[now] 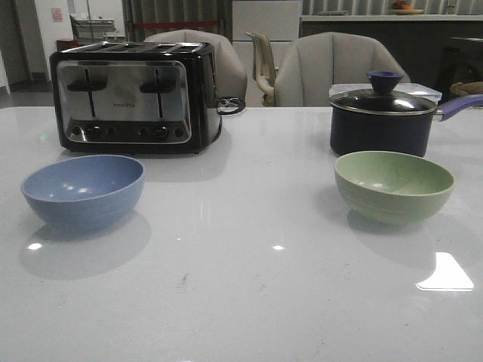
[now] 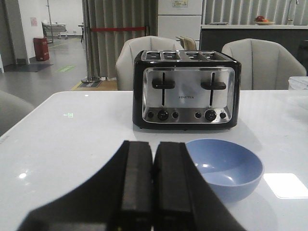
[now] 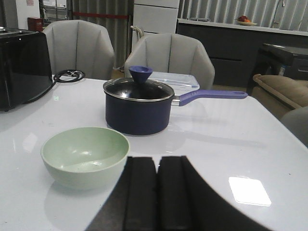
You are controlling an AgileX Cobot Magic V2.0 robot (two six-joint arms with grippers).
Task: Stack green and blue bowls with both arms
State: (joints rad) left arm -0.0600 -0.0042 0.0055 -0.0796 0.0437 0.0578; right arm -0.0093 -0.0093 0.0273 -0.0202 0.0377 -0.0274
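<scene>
The blue bowl (image 1: 83, 191) sits upright and empty on the white table, at the left in the front view. The green bowl (image 1: 393, 185) sits upright and empty at the right. Neither arm shows in the front view. In the left wrist view my left gripper (image 2: 154, 147) is shut and empty, with the blue bowl (image 2: 226, 168) just beyond and beside it. In the right wrist view my right gripper (image 3: 157, 161) is shut and empty, with the green bowl (image 3: 85, 156) close beside it.
A black and chrome toaster (image 1: 134, 96) stands behind the blue bowl. A dark lidded saucepan (image 1: 385, 117) with a blue knob and a handle pointing right stands behind the green bowl. Grey chairs stand beyond the white table (image 1: 241, 256).
</scene>
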